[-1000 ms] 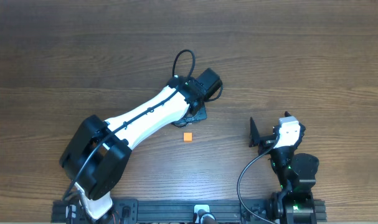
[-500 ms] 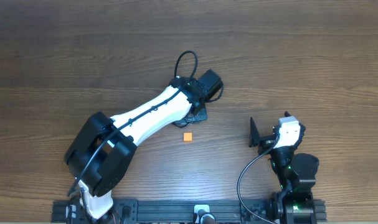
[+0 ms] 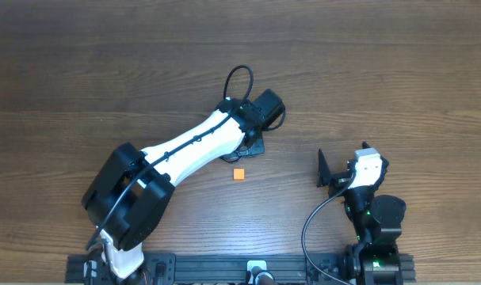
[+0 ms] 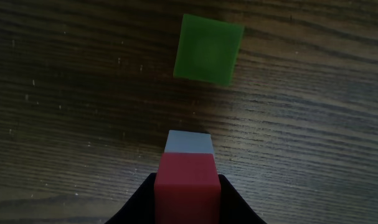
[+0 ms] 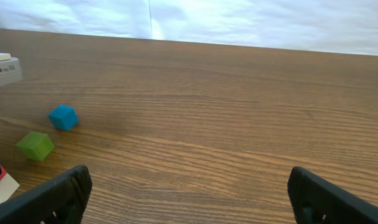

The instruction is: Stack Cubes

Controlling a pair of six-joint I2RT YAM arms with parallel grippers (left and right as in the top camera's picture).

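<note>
My left gripper is shut on a red cube, which rests on top of a white cube. A green cube lies flat on the wooden table a short way past them. In the top view the left gripper is near the table's middle, and a small orange cube lies just in front of it. My right gripper is open with nothing in it, low at the right. From there I see a blue cube beside the green cube.
A white boxy device sits at the far left in the right wrist view. A black cable loops above the left wrist. The bare wooden table stretches wide on all sides.
The left arm's elbow has shifted slightly to the right and its gripper has crept a little lower. The right arm and the orange cube have not moved.
</note>
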